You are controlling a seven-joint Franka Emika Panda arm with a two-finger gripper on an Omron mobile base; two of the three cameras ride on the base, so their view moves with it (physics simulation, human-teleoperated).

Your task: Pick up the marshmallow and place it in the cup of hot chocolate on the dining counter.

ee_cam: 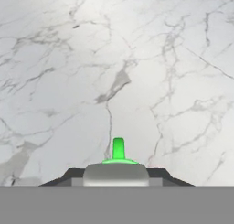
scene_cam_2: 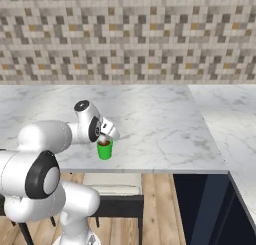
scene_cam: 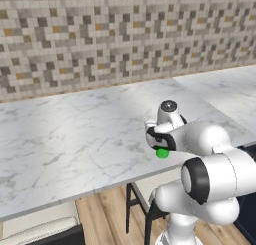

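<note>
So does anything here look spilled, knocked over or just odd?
Nothing stands out. The green cup stands upright near the front edge of the marble counter, with brown drink inside and no spill around it. The gripper hangs right above its rim.

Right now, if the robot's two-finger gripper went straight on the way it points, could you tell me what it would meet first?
Most likely the small bright green cup of brown liquid directly under the gripper, then the white marble counter; depth is unclear.
</note>
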